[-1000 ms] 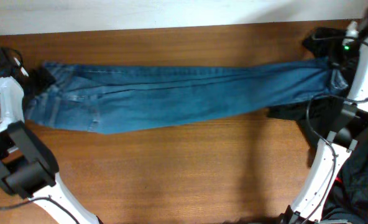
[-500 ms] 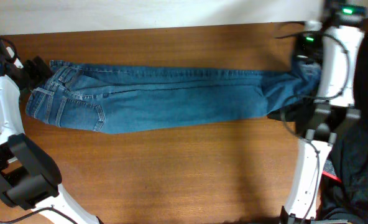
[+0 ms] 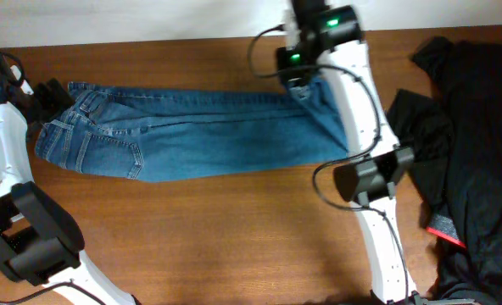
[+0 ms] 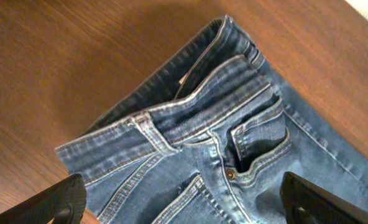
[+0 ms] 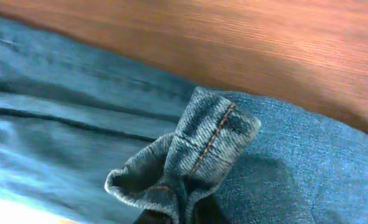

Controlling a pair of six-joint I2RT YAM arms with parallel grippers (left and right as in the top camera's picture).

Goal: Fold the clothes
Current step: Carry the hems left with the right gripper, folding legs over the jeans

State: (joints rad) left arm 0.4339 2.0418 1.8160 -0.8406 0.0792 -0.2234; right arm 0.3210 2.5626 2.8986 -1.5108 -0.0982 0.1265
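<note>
Nearest me ran the wooden table. Across its middle the jeans lay lengthwise, waistband to the left. There my left gripper hung over the waistband, jaws spread wide, holding nothing. Farther back, my right gripper was pinched tight on the bunched hem, above the legs. Black garments lay heaped at the right.

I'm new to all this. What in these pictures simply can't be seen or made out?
- Right wrist view: the right gripper is almost wholly cut off by the bottom edge; the bunched hem of the jeans shows.
- Overhead: the right arm covers the leg ends.
- Overhead: the dark cloth pile runs off the right edge; the red thing in it is too small to name.
</note>
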